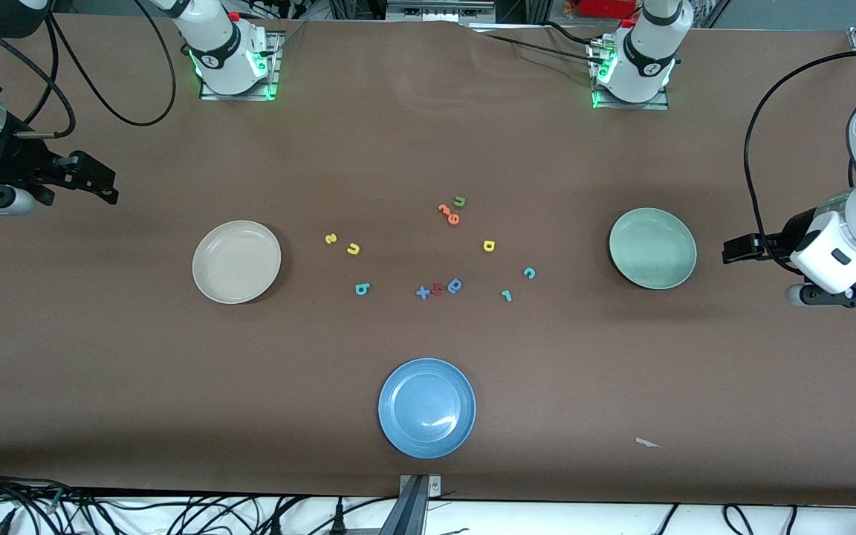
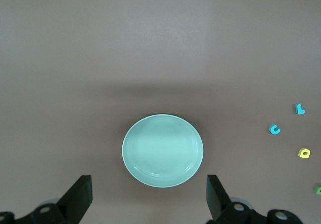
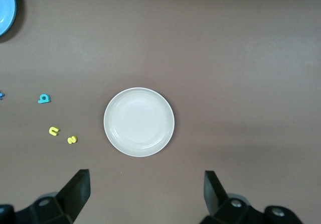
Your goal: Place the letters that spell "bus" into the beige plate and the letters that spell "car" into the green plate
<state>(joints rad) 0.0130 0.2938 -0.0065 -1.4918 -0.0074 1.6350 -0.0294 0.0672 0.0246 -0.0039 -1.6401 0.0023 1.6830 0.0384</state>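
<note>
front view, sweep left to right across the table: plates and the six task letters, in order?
beige plate → yellow s → yellow u → teal b → blue plate → yellow a → teal r → teal c → green plate

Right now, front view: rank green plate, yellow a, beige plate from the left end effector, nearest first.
1. Round pale green plate, at the left arm's end, beside the left end effector.
2. Tiny yellow letter a, mid-table.
3. Round cream-beige plate, at the right arm's end.
</note>
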